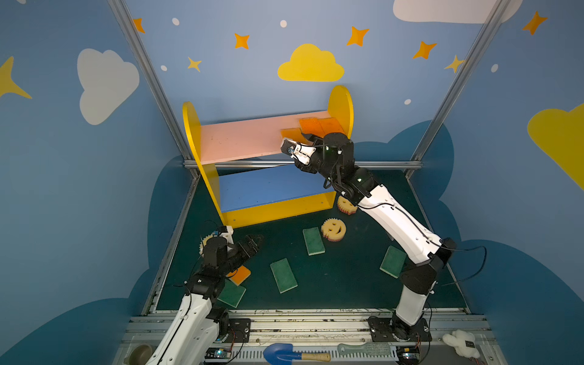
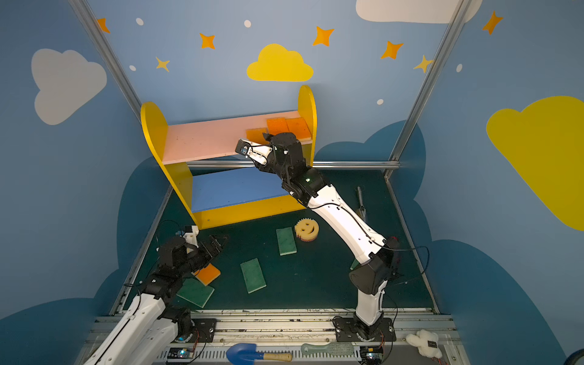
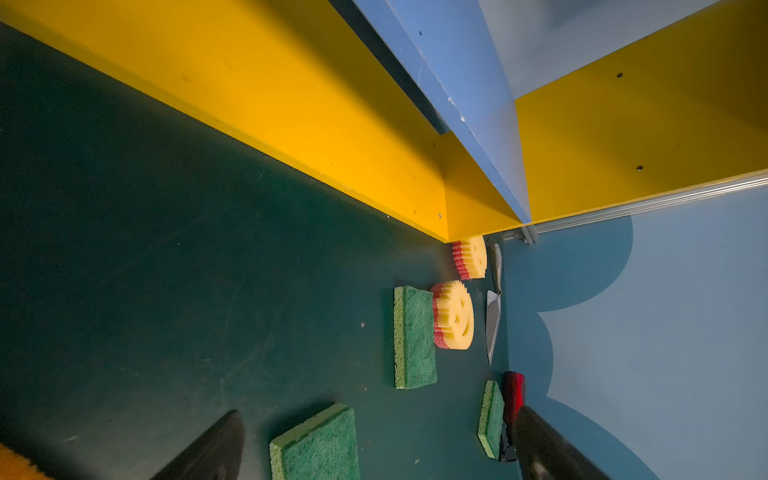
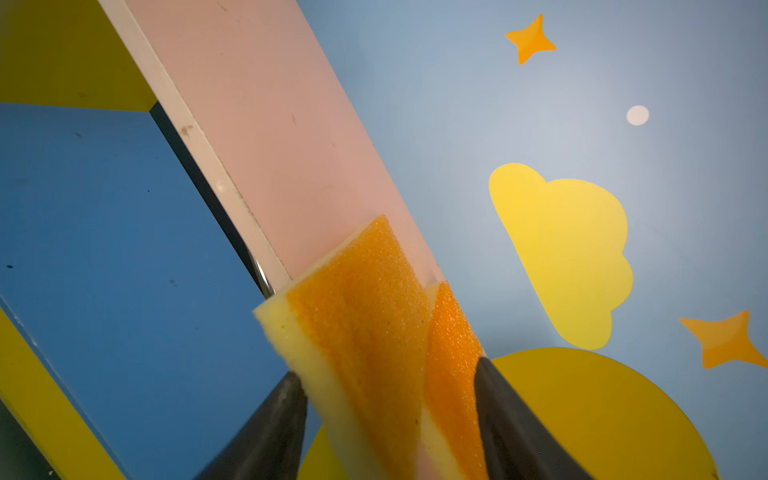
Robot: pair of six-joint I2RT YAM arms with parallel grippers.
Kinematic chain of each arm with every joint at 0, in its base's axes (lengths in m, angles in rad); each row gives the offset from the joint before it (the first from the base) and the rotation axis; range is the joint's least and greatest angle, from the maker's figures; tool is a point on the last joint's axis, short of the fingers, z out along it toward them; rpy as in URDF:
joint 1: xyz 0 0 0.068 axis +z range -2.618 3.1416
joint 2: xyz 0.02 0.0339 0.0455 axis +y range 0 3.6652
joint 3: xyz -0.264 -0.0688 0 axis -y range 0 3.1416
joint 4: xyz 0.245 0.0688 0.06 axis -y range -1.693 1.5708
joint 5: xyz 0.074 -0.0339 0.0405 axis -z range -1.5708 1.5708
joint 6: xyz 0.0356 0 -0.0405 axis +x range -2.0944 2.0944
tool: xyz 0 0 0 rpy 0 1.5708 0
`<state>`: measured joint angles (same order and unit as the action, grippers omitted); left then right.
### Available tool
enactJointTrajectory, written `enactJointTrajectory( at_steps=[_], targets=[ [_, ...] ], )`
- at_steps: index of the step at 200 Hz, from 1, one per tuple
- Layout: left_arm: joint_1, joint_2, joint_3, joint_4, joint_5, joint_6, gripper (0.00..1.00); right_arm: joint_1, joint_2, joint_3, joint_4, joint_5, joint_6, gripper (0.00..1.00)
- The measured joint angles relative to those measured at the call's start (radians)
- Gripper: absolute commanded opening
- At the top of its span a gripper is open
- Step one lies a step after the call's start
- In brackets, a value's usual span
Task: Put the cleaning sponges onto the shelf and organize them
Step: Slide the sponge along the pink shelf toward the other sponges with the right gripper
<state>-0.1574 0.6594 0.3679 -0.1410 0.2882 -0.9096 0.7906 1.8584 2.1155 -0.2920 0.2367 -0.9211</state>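
At right end of pink shelf board (image 4: 257, 104), orange-topped yellow rectangular sponge (image 4: 361, 299), right gripper (image 4: 388, 370) astride it, grip unclear, left gripper (image 3: 378, 415) spread, tips cropped.

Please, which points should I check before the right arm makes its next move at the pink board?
1. Orange sponge resting on pink board: ok.
2. Right pincer free of that sponge: cannot tell; it lies between the jaws.
3. Neighbour orange sponge close beside it: ok.
4. Left pincer open, holding nothing: ok.
5. All sponges shelved: not ok; green sponges and smiley sponges lie on the mat.
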Motion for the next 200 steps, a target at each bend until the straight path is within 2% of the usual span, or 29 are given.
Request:
enactJointTrajectory(
  at_steps=[44, 200],
  targets=[
    [0.000, 0.008, 0.000, 0.000, 0.001, -0.001, 0.99, -0.018, 0.079, 0.076, -0.042, 0.000, 0.019, 0.64],
    [0.000, 0.047, -0.003, 0.031, 0.011, -0.007, 0.99, -0.021, 0.039, 0.039, -0.125, -0.045, 0.052, 0.68]
  ],
)
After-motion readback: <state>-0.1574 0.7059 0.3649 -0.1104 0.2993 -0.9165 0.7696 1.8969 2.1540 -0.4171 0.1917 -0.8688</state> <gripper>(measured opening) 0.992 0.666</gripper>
